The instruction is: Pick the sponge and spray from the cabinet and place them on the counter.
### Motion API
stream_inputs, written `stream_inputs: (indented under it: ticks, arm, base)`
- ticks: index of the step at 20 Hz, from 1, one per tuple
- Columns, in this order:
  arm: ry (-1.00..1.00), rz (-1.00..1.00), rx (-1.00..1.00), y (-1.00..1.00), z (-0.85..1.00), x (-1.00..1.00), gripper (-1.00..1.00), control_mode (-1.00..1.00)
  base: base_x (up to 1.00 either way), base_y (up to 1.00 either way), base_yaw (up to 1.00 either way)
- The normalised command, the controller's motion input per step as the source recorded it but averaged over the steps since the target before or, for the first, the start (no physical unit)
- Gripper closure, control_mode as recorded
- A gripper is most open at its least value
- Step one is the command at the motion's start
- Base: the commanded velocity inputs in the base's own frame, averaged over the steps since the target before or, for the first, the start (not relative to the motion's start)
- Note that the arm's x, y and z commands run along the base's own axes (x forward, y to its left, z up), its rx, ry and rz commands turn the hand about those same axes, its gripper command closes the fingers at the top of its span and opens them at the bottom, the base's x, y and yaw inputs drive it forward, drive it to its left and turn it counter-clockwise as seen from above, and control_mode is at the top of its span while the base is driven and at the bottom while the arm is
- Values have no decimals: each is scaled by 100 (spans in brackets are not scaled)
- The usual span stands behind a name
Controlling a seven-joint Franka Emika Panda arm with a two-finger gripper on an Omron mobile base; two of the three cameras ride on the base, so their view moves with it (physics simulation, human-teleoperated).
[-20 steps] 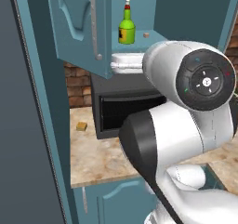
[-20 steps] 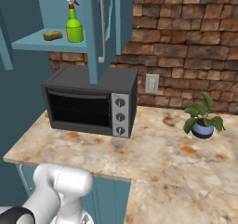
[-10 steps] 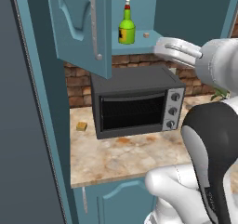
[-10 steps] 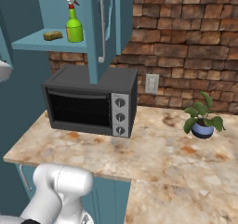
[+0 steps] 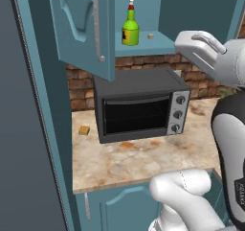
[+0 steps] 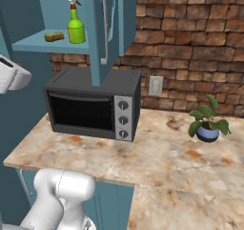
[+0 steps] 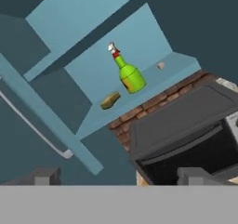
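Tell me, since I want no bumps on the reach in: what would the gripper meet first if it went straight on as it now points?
Probably nothing soon. The open gripper looks up into the cabinet, and the spray stands nearest its line, with the sponge beside it. The toaster oven sits close below; depth is unclear.

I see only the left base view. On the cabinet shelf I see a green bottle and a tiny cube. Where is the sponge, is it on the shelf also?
Observer: Yes. The sponge lies flat on the cabinet shelf, just beside the spray; the open door hides it from you.
Operator: Is the gripper holding something?
Observer: No. In the hand view the gripper is open and empty, its fingertips wide apart, short of the shelf.
Operator: Is something on the counter far right?
Observer: A small potted plant stands on the counter, apart from the toaster oven.
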Motion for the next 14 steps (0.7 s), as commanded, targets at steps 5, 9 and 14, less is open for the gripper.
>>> stream_inputs:
  ticks: [5, 9, 14]
  arm:
    - [7, 11, 27, 0, -2, 40, -100, -100]
    - [8, 14, 27, 10, 0, 40, -100, -100]
    - [8, 13, 15, 32, 0, 45, -100, -100]
  base:
    - [0, 0, 0]
    - [0, 0, 0]
    - [0, 0, 0]
